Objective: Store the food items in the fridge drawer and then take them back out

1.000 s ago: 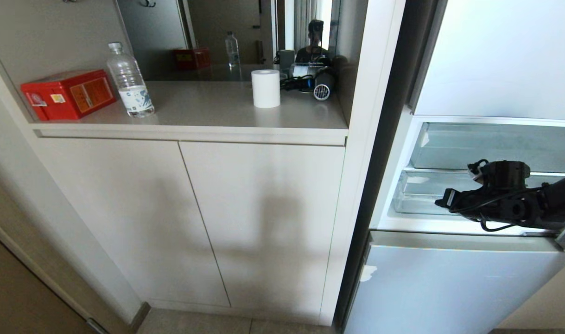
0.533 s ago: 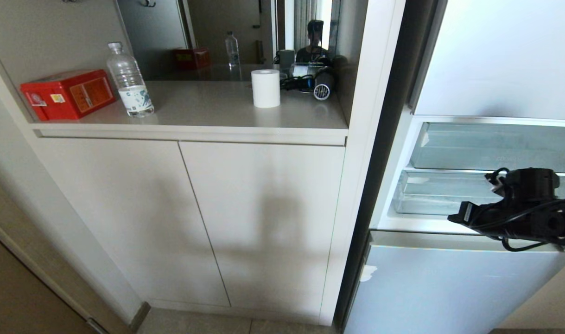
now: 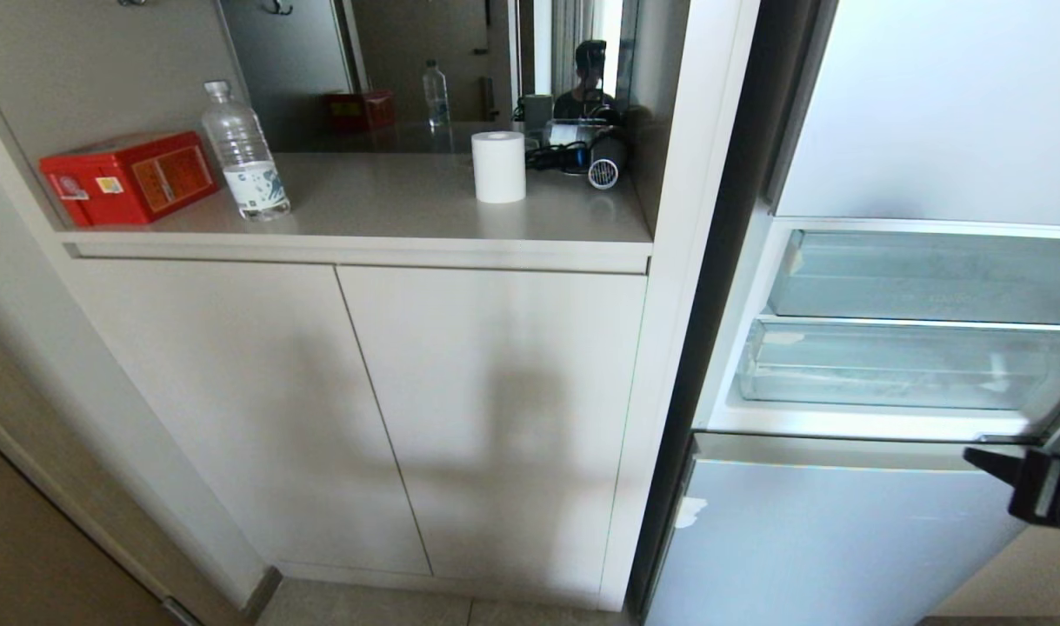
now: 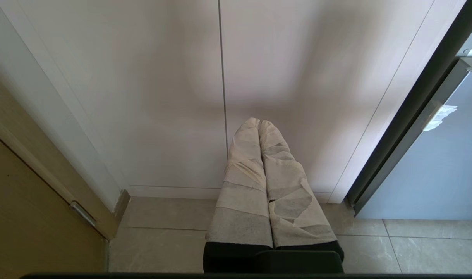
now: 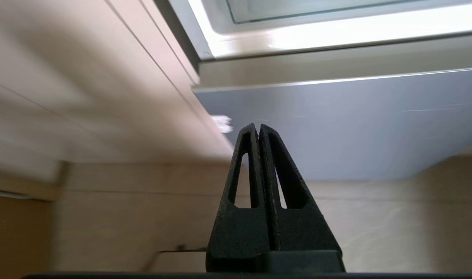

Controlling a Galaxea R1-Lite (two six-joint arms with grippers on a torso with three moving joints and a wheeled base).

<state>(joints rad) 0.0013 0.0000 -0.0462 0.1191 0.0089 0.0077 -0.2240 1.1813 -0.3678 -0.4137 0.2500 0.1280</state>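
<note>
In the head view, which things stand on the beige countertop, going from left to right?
Red rectangular box → clear plastic water bottle → white paper roll → black hair dryer.

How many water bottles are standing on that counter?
1. A clear water bottle stands on the counter beside the red box. The second one behind is only its mirror reflection.

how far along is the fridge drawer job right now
Done: nothing can be confirmed. No fruit shows in any view, and the two clear fridge bins look empty. In hand: nothing; the right gripper is shut and empty, low in front of the pale blue fridge panel. The left gripper is shut, parked by the cabinet doors. Left: cannot say which stage this is.
</note>
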